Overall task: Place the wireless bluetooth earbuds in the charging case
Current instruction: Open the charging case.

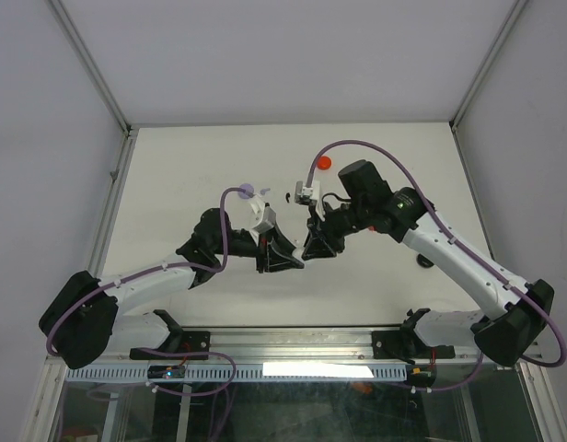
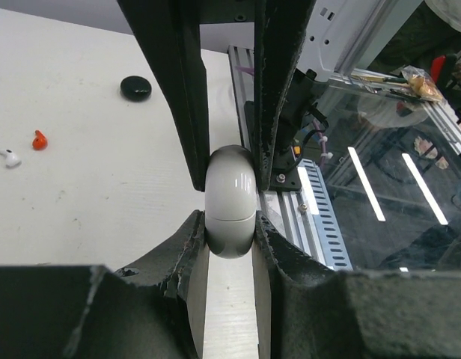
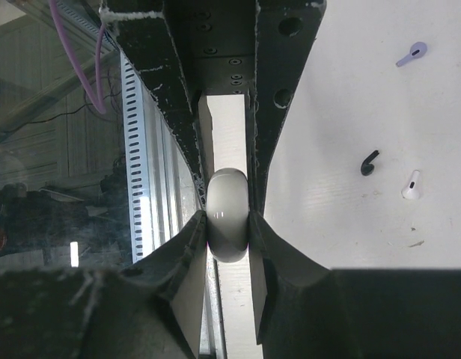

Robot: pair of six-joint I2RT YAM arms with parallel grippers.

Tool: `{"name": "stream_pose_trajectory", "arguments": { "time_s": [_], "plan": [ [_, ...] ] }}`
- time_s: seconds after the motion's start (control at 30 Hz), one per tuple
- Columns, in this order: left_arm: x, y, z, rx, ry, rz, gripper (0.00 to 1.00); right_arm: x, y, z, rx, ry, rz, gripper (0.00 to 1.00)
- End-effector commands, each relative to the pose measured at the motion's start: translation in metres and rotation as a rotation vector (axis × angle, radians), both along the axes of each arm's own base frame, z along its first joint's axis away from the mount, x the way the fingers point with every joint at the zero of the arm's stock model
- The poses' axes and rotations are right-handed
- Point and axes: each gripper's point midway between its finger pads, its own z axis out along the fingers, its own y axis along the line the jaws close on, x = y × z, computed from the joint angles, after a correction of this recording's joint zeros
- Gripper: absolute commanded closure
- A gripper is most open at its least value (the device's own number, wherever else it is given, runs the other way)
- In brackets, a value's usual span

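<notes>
A white round charging case [image 2: 230, 202] hangs edge-on above the table, its lid seam showing. My left gripper [image 2: 230, 224] is shut on its lower half, and the right gripper's fingers [image 2: 178, 90] clamp it from the opposite side. In the right wrist view the same case [image 3: 227, 213] sits between my right gripper [image 3: 227, 224], which is shut on it. From above, the left gripper [image 1: 291, 261] and right gripper [image 1: 311, 247] meet tip to tip at mid-table. Loose earbuds lie on the table: red [image 2: 39, 140], white [image 2: 10, 158], lilac [image 3: 411, 54], black [image 3: 370, 163], another white [image 3: 412, 184].
A black round case [image 2: 135, 88] lies on the table near the right arm. A red case [image 1: 325, 163] and a lilac case [image 1: 246, 191] sit farther back. The slotted metal rail [image 2: 320, 217] of the near table edge runs well in front of the held case.
</notes>
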Motion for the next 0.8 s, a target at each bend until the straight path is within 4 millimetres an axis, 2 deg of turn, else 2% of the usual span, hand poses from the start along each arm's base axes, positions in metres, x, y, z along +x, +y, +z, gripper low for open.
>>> {"name": "stream_pose_trajectory", "arguments": {
  "time_s": [0.0, 0.13, 0.37, 0.53, 0.7, 0.77],
  "plan": [
    [-0.004, 0.004, 0.012, -0.053, -0.147, -0.012, 1.0, 0.014, 0.008, 0.037, 0.091, -0.142, -0.031, 0.71],
    [-0.006, 0.009, 0.011, -0.065, -0.205, -0.002, 1.0, 0.024, 0.005, 0.034, 0.072, -0.173, -0.082, 0.69],
    [-0.009, 0.014, 0.009, -0.074, -0.269, 0.013, 1.0, 0.029, 0.006, 0.044, 0.109, -0.22, -0.109, 0.62],
    [-0.005, 0.015, 0.011, -0.075, -0.267, 0.049, 1.0, 0.03, 0.007, 0.039, 0.098, -0.203, -0.116, 0.61],
    [0.01, 0.015, 0.011, -0.068, -0.217, 0.145, 1.0, 0.022, 0.008, 0.043, 0.137, -0.195, -0.095, 0.37],
    [0.013, 0.016, 0.011, -0.072, -0.19, 0.171, 1.0, 0.02, 0.008, 0.043, 0.146, -0.194, -0.088, 0.31]
  ]
}}
